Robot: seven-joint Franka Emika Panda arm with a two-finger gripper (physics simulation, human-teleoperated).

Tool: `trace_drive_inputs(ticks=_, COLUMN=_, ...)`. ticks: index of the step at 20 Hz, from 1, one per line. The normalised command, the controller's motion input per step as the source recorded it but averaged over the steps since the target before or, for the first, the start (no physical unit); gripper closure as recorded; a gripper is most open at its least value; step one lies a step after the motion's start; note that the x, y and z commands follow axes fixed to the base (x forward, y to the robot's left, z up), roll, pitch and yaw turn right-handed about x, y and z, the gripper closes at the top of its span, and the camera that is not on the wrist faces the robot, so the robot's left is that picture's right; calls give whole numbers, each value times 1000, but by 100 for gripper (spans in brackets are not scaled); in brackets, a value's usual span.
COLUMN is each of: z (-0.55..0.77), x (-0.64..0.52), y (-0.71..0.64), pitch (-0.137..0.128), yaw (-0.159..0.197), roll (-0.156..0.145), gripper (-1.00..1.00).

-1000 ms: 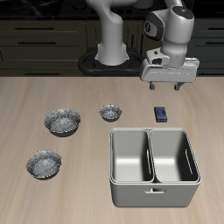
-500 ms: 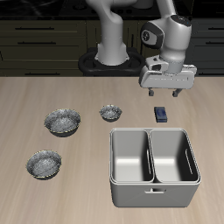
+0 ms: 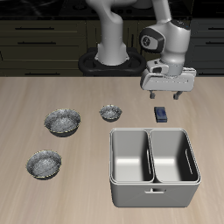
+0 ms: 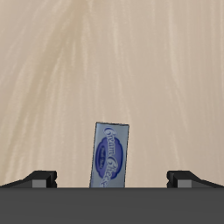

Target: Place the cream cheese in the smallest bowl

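The cream cheese (image 3: 161, 113) is a small flat dark blue box lying on the table just behind the steel tub. In the wrist view it (image 4: 112, 154) lies flat with its oval label up. My gripper (image 3: 167, 90) hangs open and empty in the air above the box, a little farther back. Its two fingertips (image 4: 39, 178) show wide apart on either side of the box. The smallest bowl (image 3: 110, 112) stands on the table beside the cream cheese, at about the same depth, with bare wood between them.
A double steel rectangular tub (image 3: 154, 166) stands near the table's front edge, just in front of the cream cheese. Two larger speckled bowls (image 3: 63, 121) (image 3: 44, 163) stand to the left of the smallest bowl. The robot's base (image 3: 112, 54) is at the back.
My gripper has moved down and slightly nearer the cream cheese, staying open. The box and bowls have not moved.
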Motion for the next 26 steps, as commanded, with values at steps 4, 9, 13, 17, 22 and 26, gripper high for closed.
trace_drive_inputs(ticks=4, z=-111, x=-44, y=-16, pitch=-4, yaw=0, roll=-6, gripper=-100)
trace_drive_inputs(ticks=9, z=-162, x=-62, y=3, pitch=2, yaw=-13, roll=6, gripper=-100)
trace_drive_inputs(ticks=13, z=-87, x=-71, y=-1, pitch=-36, yaw=6, roll=-7, gripper=-100)
trace_drive_inputs(ticks=17, z=-137, x=-26, y=-63, pitch=-31, yaw=12, roll=-22, gripper=-100)
trace_drive_inputs(ticks=22, z=-113, x=52, y=15, pitch=17, yaw=-12, roll=10, gripper=-100)
trace_drive_inputs(ticks=26, z=-68, x=18, y=5, pitch=3, yaw=-10, roll=6, gripper=-100)
